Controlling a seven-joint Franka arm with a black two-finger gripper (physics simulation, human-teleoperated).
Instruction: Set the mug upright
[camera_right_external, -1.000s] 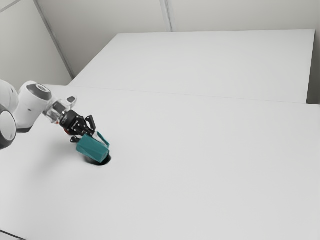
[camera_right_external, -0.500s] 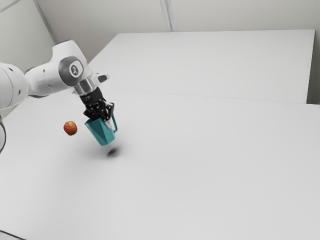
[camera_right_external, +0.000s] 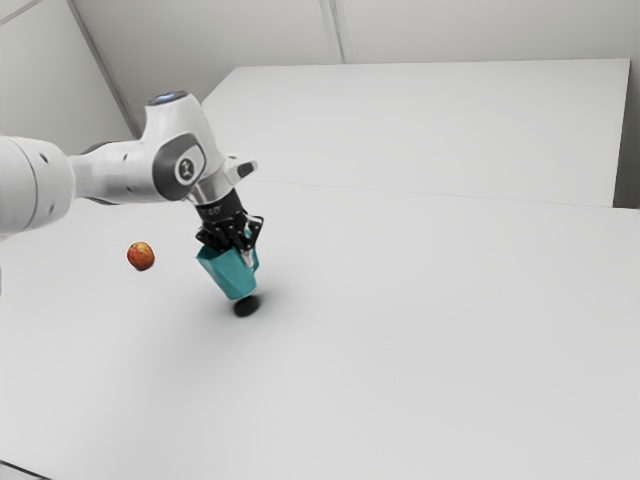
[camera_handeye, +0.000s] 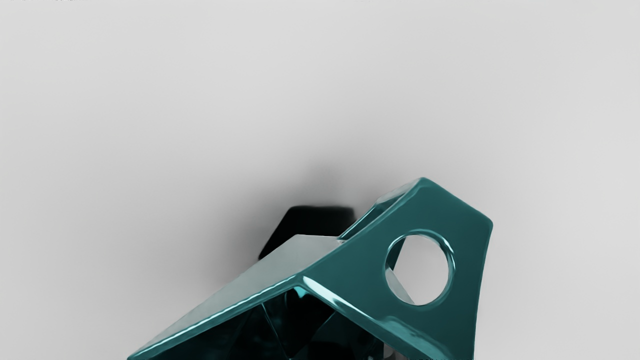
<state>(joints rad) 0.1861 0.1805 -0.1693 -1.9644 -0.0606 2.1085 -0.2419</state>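
Observation:
In the exterior view my gripper (camera_right_external: 240, 246) is at the upper end of the teal mug (camera_right_external: 229, 273), on the side where the handle is. The mug hangs tilted above the table, its lower end slanting toward the exterior view's right, with a dark shadow beneath it. From the wrist view, the teal mug (camera_handeye: 350, 280) shows its angular rim, dark inside and a handle with a round hole. How my gripper holds the mug is hidden there by the mug.
A red-orange round fruit (camera_right_external: 141, 256) rests on the white table (camera_right_external: 420, 330), toward the exterior view's left of the mug. Behind stands another white surface (camera_right_external: 420, 120).
My gripper and the mug have risen off the table and moved toward the exterior view's right. The mug is more upright, and the fruit is now uncovered.

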